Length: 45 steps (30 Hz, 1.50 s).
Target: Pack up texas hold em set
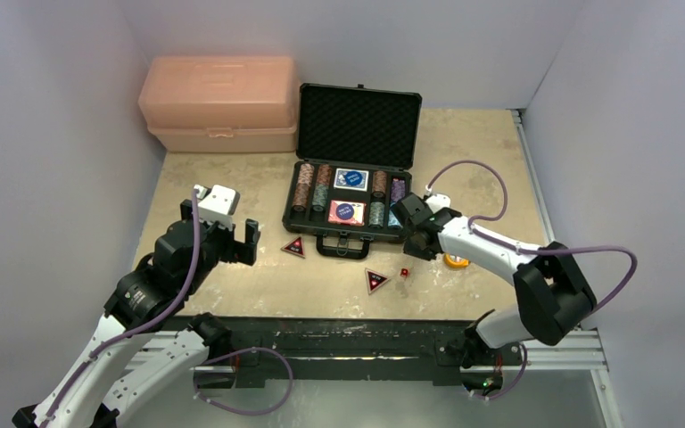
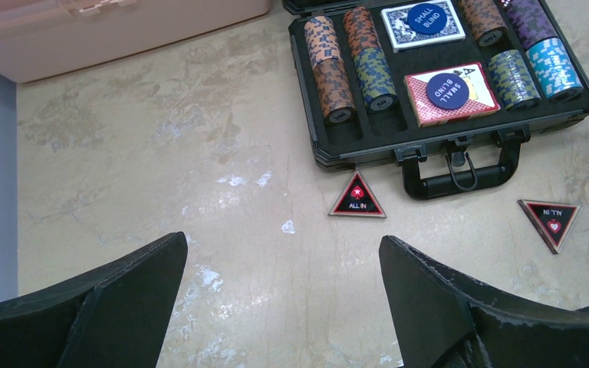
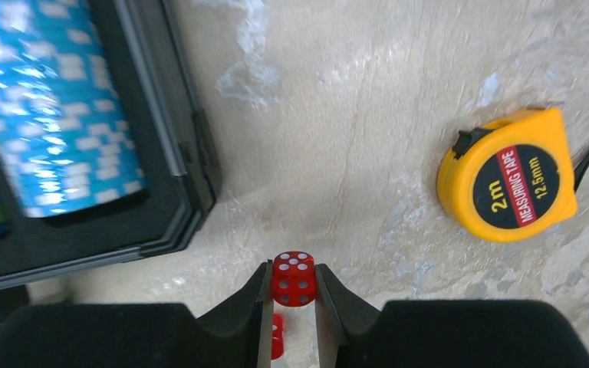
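Note:
The black case [image 1: 310, 224] lies open at the table's middle, with chip stacks [image 1: 304, 185] and two card decks [image 1: 350, 179] in its foam. Two red triangular buttons [image 1: 294, 248] [image 1: 375, 281] and a red die [image 1: 404, 271] lie on the table in front of it. My right gripper [image 3: 291, 270] is shut on a red die [image 3: 294, 278], held above the table beside the case's right front corner [image 3: 188, 165]. A second die [image 3: 276, 336] shows below it. My left gripper [image 2: 284, 284] is open and empty, left of the "ALL IN" button [image 2: 357, 197].
A salmon-pink plastic box [image 1: 220, 102] stands at the back left. An orange tape measure [image 3: 508, 175] lies right of the right gripper, and it also shows in the top view [image 1: 456, 261]. The case lid [image 1: 358, 125] stands upright behind the tray.

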{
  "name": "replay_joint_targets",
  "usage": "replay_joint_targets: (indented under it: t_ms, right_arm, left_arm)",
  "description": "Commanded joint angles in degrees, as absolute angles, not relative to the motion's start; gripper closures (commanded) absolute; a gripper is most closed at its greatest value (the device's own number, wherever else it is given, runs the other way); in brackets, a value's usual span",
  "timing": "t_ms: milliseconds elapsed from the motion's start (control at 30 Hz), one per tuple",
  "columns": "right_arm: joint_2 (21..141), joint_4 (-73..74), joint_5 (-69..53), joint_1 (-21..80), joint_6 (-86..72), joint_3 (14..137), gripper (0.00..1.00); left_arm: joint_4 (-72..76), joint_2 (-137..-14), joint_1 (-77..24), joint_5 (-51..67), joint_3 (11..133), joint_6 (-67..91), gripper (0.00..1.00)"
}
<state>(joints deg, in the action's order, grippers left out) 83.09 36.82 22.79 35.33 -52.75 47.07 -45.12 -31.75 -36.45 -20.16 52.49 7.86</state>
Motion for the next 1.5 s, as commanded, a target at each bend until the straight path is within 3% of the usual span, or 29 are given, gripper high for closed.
replay_joint_targets:
  t_ms: [0,500,767,1000,1467]
  right_arm:
    - [79.74,38.69,29.74,35.42,-51.06,52.14,1.0]
    - [78.59,34.43,32.93,35.49,-43.96,63.96,1.0]
    - [82.44,28.5,24.82,35.5,-38.45,68.55,1.0]
    - [87.44,23.36,16.54,37.26,-36.77,73.2,1.0]
    - [107.25,28.25,13.44,47.61,-38.93,94.29,1.0]
  left_arm:
    - [-43.9,-31.55,-36.54,-20.29,52.24,7.07,0.04]
    - [-44.09,-31.41,-36.49,-20.65,52.21,6.94,0.04]
    - [-44.09,-31.22,-36.55,-20.74,52.21,6.99,0.04]
    - [-44.12,-31.11,-36.51,-20.83,52.3,6.95,0.04]
    - [-44.2,-30.66,-36.53,-21.64,52.13,7.0,0.04]
